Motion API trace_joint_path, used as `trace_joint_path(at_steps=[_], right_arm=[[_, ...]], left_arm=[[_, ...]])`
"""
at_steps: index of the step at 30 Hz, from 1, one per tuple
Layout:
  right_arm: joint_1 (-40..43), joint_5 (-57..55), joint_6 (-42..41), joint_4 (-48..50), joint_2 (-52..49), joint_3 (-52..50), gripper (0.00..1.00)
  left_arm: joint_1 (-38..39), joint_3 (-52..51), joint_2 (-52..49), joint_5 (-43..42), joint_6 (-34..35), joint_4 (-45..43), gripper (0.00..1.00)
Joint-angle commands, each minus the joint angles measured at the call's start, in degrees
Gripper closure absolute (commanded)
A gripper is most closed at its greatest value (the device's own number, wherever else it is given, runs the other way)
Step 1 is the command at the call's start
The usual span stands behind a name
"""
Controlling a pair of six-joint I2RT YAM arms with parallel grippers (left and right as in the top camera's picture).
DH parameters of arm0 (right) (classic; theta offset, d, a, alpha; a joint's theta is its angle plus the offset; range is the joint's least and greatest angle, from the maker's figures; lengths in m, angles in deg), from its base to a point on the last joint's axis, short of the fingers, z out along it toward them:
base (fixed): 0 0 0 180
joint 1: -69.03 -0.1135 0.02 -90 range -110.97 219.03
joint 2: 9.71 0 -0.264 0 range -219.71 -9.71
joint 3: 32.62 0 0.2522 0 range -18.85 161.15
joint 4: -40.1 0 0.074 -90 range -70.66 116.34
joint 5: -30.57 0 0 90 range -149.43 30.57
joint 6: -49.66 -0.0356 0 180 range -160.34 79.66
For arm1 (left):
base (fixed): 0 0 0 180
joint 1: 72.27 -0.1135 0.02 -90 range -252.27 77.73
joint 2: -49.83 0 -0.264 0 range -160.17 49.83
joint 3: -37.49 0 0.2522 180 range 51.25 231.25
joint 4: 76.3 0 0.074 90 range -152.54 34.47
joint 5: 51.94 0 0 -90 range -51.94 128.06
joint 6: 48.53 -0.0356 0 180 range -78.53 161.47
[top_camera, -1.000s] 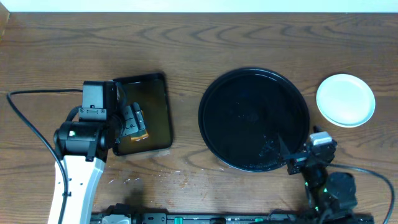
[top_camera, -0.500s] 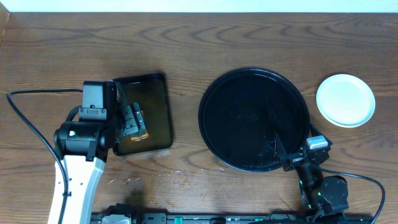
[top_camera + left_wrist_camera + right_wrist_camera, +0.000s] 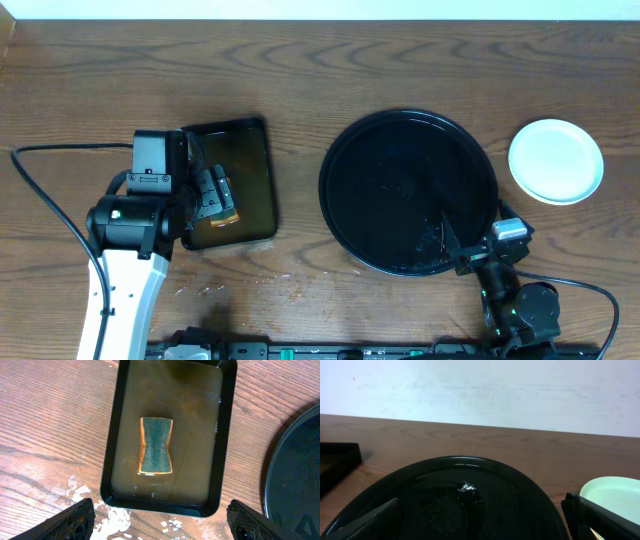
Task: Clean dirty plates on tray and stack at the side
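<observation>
The round black tray (image 3: pixel 408 125) sits right of centre and holds no plates, only wet smears; it fills the lower right wrist view (image 3: pixel 465 475). The plates (image 3: pixel 556 160) lie as one pale mint-white pile on the wood to the tray's right; I cannot tell how many, and their edge shows in the right wrist view (image 3: pixel 615 491). My right gripper (image 3: pixel 472 240) is open and empty over the tray's front-right rim (image 3: pixel 482 525). My left gripper (image 3: pixel 212 195) is open and empty above the small tray's front edge (image 3: pixel 162 520).
A small black rectangular tray (image 3: pixel 250 140) with murky water holds a green and orange sponge (image 3: pixel 156 445). White crumbs (image 3: pixel 120 520) lie on the wood in front of it (image 3: pixel 215 290). The round tray's edge shows in the left wrist view (image 3: pixel 300 475).
My right arm has moved only very slightly, then stayed still. The left arm, plates and trays have not moved.
</observation>
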Motion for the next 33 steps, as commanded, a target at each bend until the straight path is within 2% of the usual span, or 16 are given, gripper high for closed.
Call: trace_joint_path(at_steps=[1, 5, 9, 12, 16, 20, 23, 33], right_arm=[[0.55, -0.57, 0.68, -0.07, 0.42, -0.24, 0.01], [0.55, -0.57, 0.66, -0.07, 0.42, -0.24, 0.01], [0.55, -0.57, 0.66, -0.09, 0.42, -0.24, 0.01], [0.55, -0.57, 0.66, -0.07, 0.42, -0.24, 0.01], [0.55, -0.57, 0.66, -0.07, 0.42, -0.24, 0.01], [0.55, -0.57, 0.68, -0.07, 0.42, -0.24, 0.01], [0.55, -0.59, 0.66, -0.07, 0.42, -0.24, 0.01], [0.55, -0.57, 0.66, -0.07, 0.42, -0.24, 0.01]], left_arm=[[0.13, -0.07, -0.11, 0.92, 0.07, 0.17, 0.14], [0.13, -0.94, 2.01, 0.92, 0.09, 0.15, 0.14], [0.07, -4.42, 8.83, 1.38, -0.04, 0.11, 0.14], [-0.79, -7.41, 15.63, 5.88, -1.42, -0.9, 0.14], [-3.45, -16.48, 27.85, 5.03, -1.55, -15.23, 0.14], [-4.92, -27.28, 38.66, 1.25, -6.56, -30.8, 0.14], [-5.09, -34.27, 45.03, 1.07, -6.64, -38.4, 0.14], [-5.09, -52.11, 60.87, 0.66, -6.84, -50.9, 0.14]])
